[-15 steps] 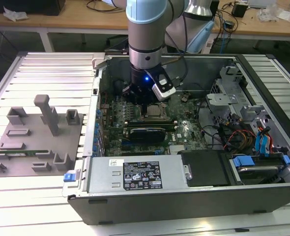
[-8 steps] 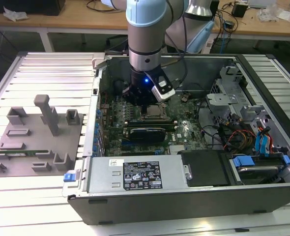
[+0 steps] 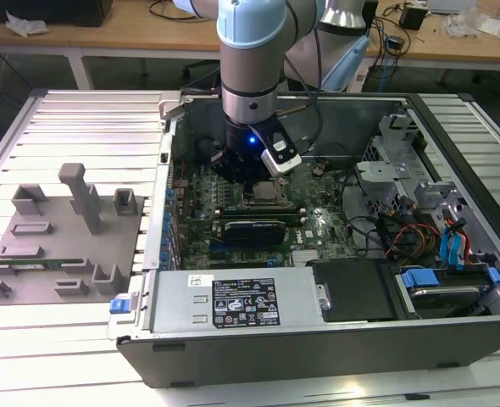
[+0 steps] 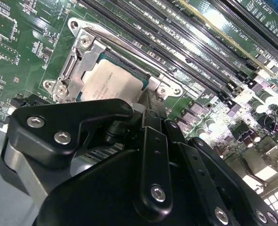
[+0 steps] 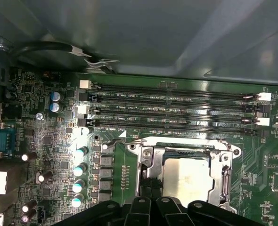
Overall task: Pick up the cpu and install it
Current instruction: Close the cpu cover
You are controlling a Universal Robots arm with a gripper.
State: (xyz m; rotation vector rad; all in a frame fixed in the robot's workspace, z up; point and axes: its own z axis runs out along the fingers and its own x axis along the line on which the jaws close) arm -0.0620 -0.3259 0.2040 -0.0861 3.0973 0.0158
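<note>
cpu (image 4: 113, 80) lies flat inside the socket frame (image 4: 70, 70), on the motherboard (image 5: 49, 141) in the open case (image 3: 318, 354). End effector (image 4: 147, 101) sits at its edge, fingers drawn narrow, seemingly gripping nothing; contact is hard to judge. Stay vertical with no side load. The chip must seat square.

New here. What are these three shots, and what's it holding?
One robot arm reaches down into an open PC case on a slatted table. The exterior view is from a camera off the arm; both wrist views ride on the arm, looking past the end effector at the motherboard. The cpu lies inside the metal socket frame, the end effector right over it; it is not gripping the cpu. A grey fixture sits on the exterior view's left.
</note>
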